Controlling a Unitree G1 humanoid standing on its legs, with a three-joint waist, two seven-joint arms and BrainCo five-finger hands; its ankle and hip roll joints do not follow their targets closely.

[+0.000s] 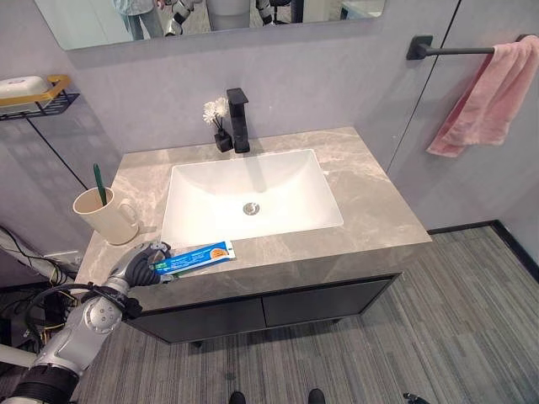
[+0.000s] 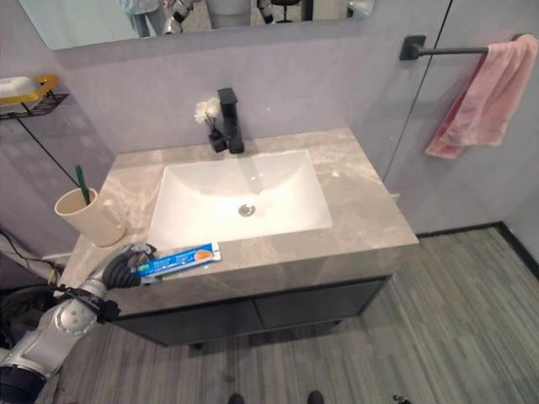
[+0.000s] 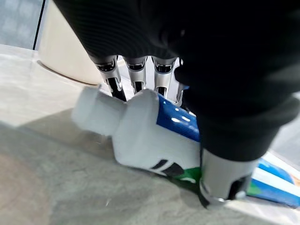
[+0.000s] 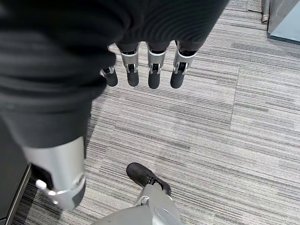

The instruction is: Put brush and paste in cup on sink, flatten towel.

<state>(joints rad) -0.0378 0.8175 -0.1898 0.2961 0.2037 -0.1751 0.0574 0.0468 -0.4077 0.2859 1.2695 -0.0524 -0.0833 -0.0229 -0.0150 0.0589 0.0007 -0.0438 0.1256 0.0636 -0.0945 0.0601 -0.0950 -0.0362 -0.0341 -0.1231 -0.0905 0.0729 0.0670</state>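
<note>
Basically, the toothpaste (image 1: 195,257) at lower left is gripped near its cap by curled left hand (image 1: 139,268) fingers, probably for lifting into the cup (image 1: 105,215).

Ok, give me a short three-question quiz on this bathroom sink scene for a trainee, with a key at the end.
1. True or false: the green toothbrush already stands in the cup.
2. What is the left robot hand closed around? A) the pink towel B) the toothpaste tube C) the black faucet
3. Fill in: the tube lies on the counter in front of the ____ basin.

Key: 1 true; 2 B; 3 white. The right robot hand hangs open above the floor.
</note>
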